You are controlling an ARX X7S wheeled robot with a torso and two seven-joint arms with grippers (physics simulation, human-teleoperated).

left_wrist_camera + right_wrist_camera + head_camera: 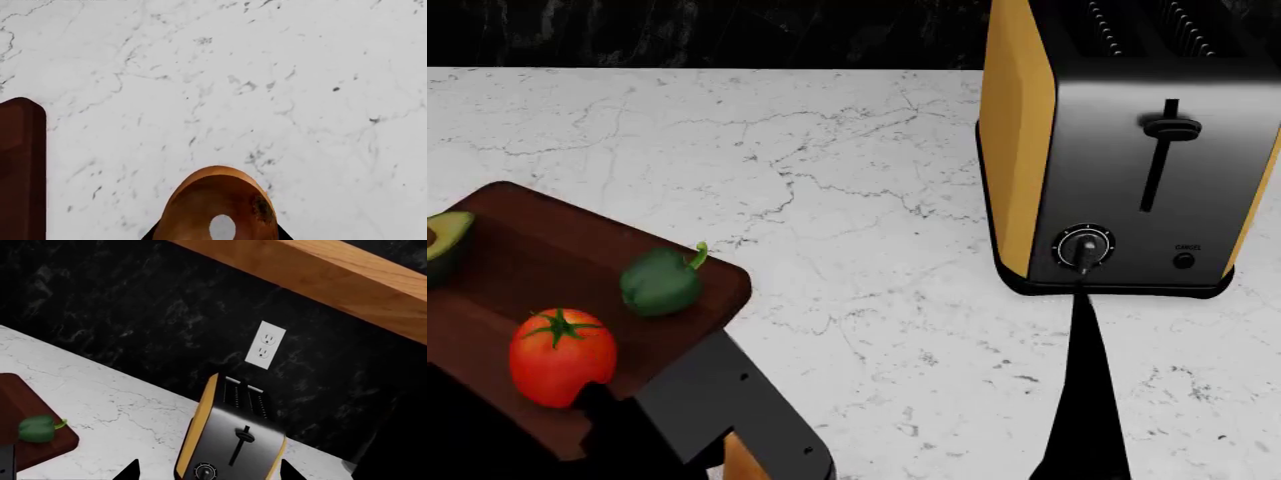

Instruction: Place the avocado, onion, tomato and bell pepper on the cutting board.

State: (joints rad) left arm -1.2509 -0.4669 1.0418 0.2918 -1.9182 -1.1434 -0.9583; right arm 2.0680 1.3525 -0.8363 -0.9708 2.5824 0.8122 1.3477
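My left gripper is shut on the golden-brown onion, which fills the space between the jaws above the marble counter, beside the cutting board's edge. In the head view only a sliver of the onion shows under the left arm. The dark wooden cutting board carries the avocado at the picture's left edge, the green bell pepper and the red tomato. My right gripper stands open and empty, facing the toaster, with the bell pepper and board off to one side.
A black and yellow toaster stands on the white marble counter at the right, against a black backsplash with a wall outlet. A wooden cabinet edge runs overhead. My right arm reaches up in front of the toaster.
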